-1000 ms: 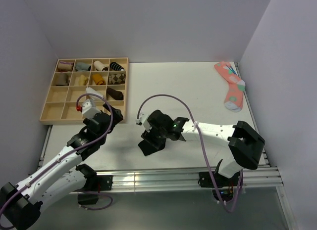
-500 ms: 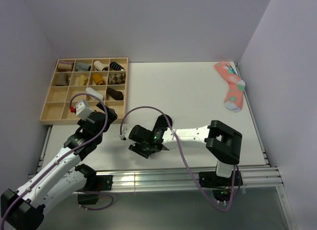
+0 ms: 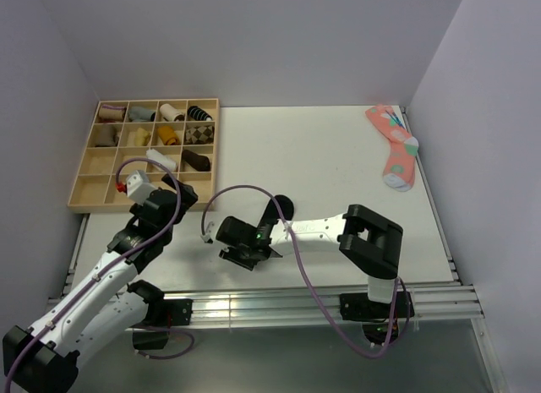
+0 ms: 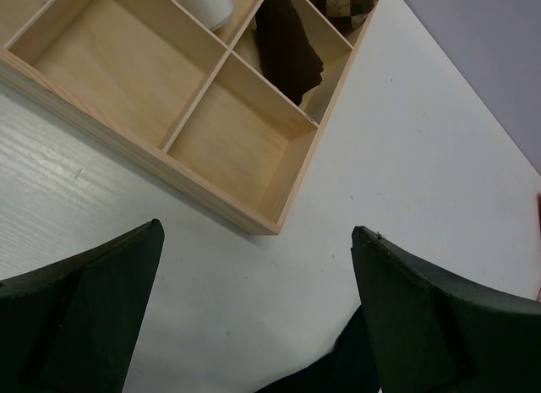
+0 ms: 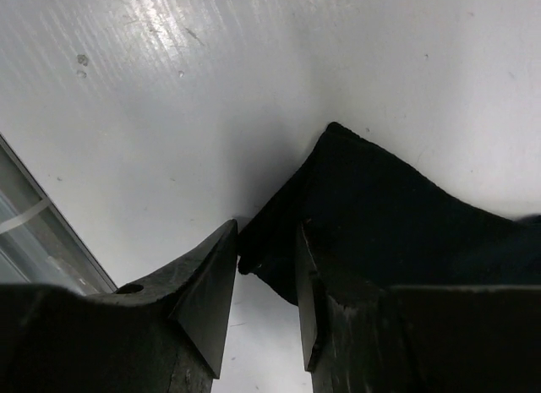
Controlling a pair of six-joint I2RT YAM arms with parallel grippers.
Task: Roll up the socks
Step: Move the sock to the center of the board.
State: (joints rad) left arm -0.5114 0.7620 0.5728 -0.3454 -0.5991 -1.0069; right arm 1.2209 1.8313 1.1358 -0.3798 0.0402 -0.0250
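From above, your right end effector (image 3: pixel 243 251) reaches across to the near-left part of the white counter (image 3: pixel 330 156). It sits low over the black sock (image 5: pixel 397 215) and hides part of it from this camera. Your left end effector (image 3: pixel 181 193) hangs by the near right corner of the wooden tray (image 3: pixel 79 187), apart from the work. A coral-pink spotted sock (image 3: pixel 396 150) lies far off by the right wall. The step in hand looks like taking hold of one end of the black sock to start the roll. I'd bring the left arm over to pin the other end before you turn anything.

The left wrist camera shows its fingers spread wide with nothing between them. Below are the smooth counter and the tray's pale, thin-walled square compartments. A dark brown roll (image 4: pixel 292 46) lies in one of them.

The right wrist camera is the one to trust. The fingers (image 5: pixel 203 292) are drawn close with only a narrow slot between them, and a corner of the sock sits right at that slot. You can't tell from here whether fabric is truly pinched. The knit is matte and limp, lying flat with a soft rounded edge on a glossy, faintly ridged surface that looks slippery. Take a deeper bite through both layers rather than the very tip, or it will probably slide out as you fold. Lift only a little, so the rest drags flat behind.
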